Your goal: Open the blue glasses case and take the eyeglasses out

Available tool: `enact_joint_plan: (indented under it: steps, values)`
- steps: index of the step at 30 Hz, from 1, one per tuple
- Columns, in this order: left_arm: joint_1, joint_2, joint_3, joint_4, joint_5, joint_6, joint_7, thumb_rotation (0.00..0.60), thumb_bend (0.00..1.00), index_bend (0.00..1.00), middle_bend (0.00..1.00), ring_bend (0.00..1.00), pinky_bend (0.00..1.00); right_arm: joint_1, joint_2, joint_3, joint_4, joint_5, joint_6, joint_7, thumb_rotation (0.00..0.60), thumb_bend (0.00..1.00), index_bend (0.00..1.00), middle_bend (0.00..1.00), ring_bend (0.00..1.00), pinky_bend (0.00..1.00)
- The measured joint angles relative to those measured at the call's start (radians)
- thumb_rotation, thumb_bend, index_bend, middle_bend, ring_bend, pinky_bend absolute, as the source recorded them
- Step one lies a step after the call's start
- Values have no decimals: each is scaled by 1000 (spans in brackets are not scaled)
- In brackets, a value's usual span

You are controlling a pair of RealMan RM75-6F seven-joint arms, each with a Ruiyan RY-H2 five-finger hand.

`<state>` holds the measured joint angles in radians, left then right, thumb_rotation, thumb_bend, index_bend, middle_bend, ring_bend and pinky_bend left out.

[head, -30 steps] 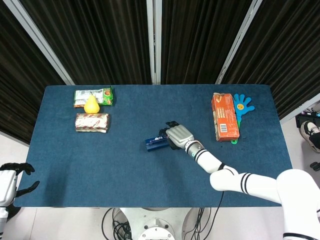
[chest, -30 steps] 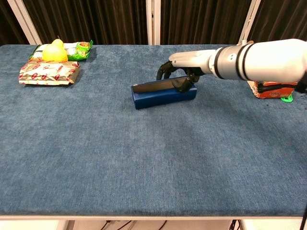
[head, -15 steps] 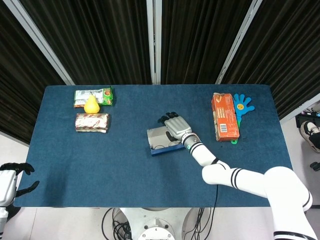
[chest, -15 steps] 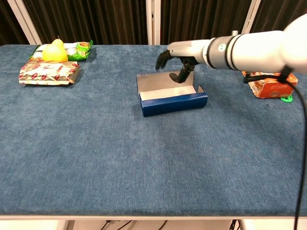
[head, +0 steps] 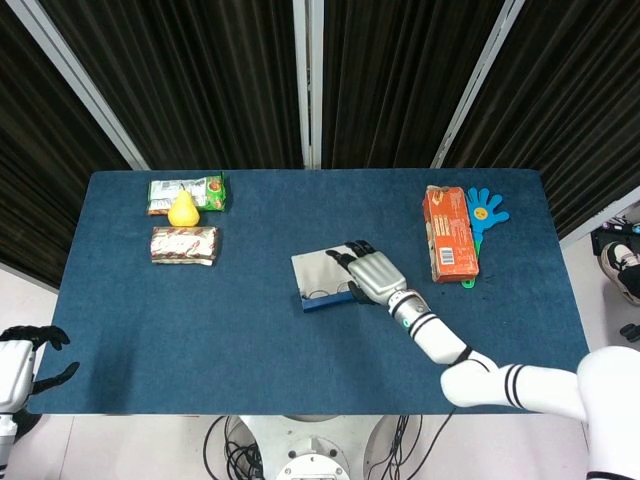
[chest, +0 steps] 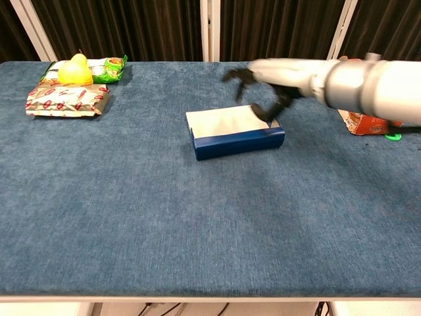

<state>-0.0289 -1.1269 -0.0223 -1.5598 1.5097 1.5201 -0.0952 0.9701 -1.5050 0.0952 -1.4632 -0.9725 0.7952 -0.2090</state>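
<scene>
The blue glasses case (head: 330,301) lies open mid-table, its silver-lined lid (head: 319,268) folded back almost flat. Dark-rimmed eyeglasses (head: 322,294) show inside it in the head view; the chest view, where the case (chest: 237,141) shows its blue front wall, hides them. My right hand (head: 373,275) hovers over the case's right end with its fingers spread and nothing in them. It is motion-blurred in the chest view, right hand (chest: 263,89). My left hand (head: 22,362) hangs off the table's near left corner, fingers apart and holding nothing.
A yellow pear (head: 183,210) sits on a green packet (head: 205,190) at the back left, with a silver snack pack (head: 185,245) in front of them. An orange box (head: 449,233) and a blue hand-shaped toy (head: 486,211) lie at the right.
The lid swung from nearly closed to folded back flat. My right hand let go of it and moved to the case's right end. The left hand stayed still.
</scene>
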Motion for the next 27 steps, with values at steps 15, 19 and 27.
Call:
enact_joint_plan:
  steps: [15,19,27]
  values:
    - [0,-1,-1,-2,-3,0,8,600,166,508,536,416,335,-93,61,-69,-74,-174,-22,103,600,647,35,249,0,0]
    - [0,-1,-1,-3,-3,-1,12,600,165,508,536,415,335,-120,84,-93,-125,-260,-7,138,600,646,38,250,0,0]
    - [2,-2,-1,-5,-5,2,17,600,166,508,536,415,335,-128,62,-126,-202,-436,-10,169,600,646,38,230,0,0]
